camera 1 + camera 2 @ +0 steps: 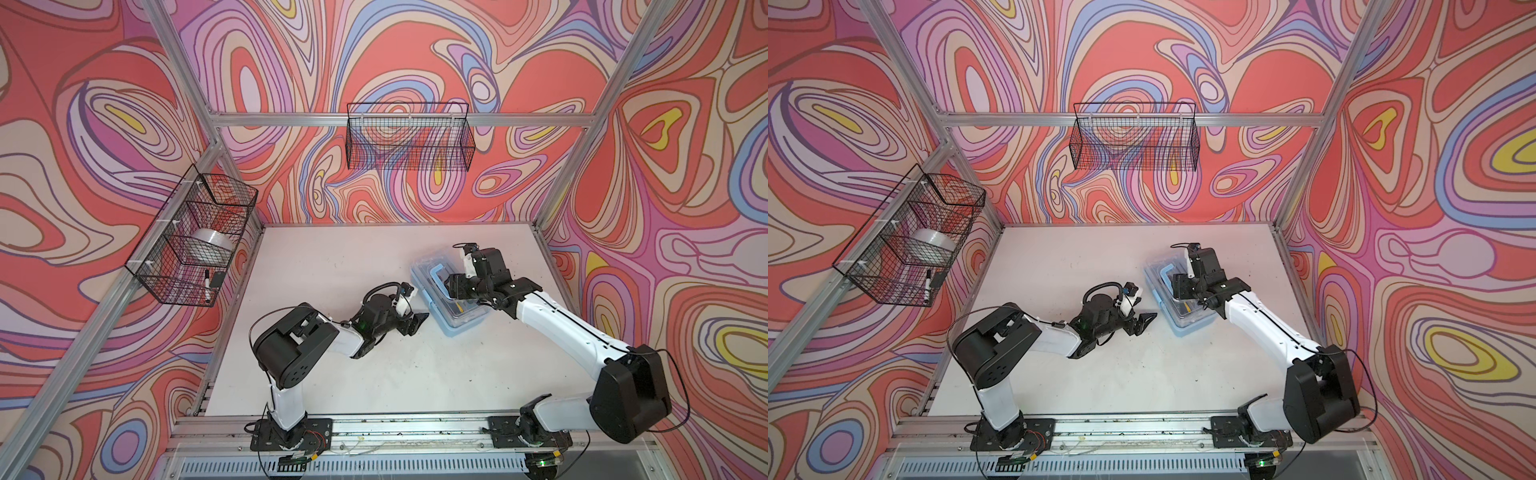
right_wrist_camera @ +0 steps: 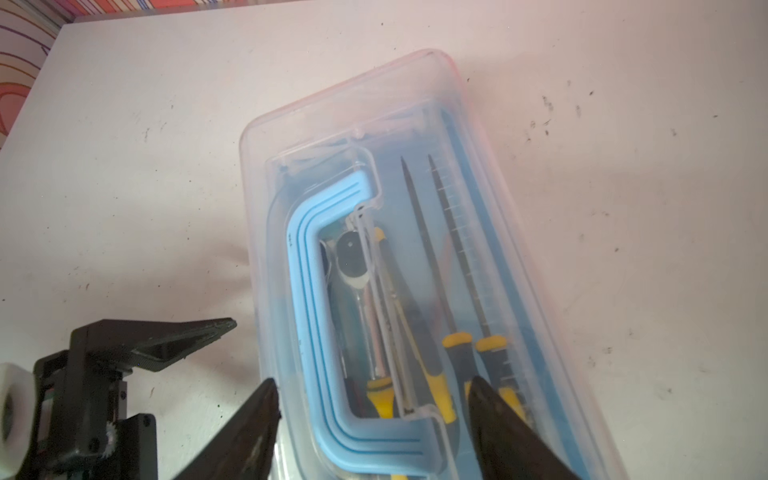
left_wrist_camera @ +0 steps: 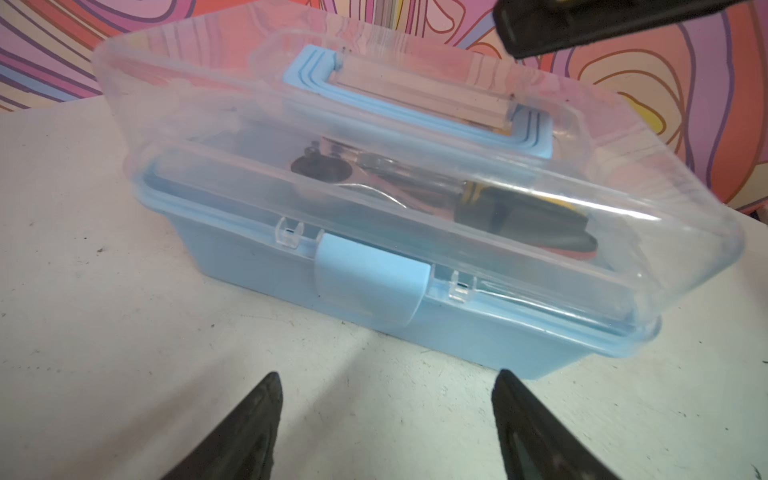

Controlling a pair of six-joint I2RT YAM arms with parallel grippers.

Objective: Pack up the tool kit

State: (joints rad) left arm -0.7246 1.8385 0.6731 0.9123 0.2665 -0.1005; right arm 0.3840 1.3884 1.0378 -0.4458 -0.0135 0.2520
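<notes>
Here's the tool kit case [image 1: 457, 323], lying at an angle on the white table [image 1: 332, 270], right of centre and about mid-depth. The clear lid [image 3: 208, 124] is down over the blue base. Through it the tools are visible inside: a ratchet head [image 2: 351, 257] and yellow-handled drivers [image 2: 457, 347]. No loose tools show on the table in either top view.

The right gripper [image 2: 372, 379] hangs just above the lid, jaws spread wide on either side of the near end of the blue handle [image 2: 307, 299], which lies flat in its recess. The fingers look clear of the handle and grip nothing.

On the left, the left gripper [image 3: 386, 374] sits low near the table, just beside the case's long left side. Its jaws are also well apart and empty, pointing at the blue latch [image 3: 372, 278]. The tips are close to the case wall but not touching it.

To my eye the packing is done and this is the closing step. The latch flap hangs down over the base, and I can't tell whether it has snapped home.

The next move probably calls for the right fingers to bear down on the lid while the left pushes that flap flat. The case is light and could skid away to the right if it's pushed without a hold-down.
</notes>
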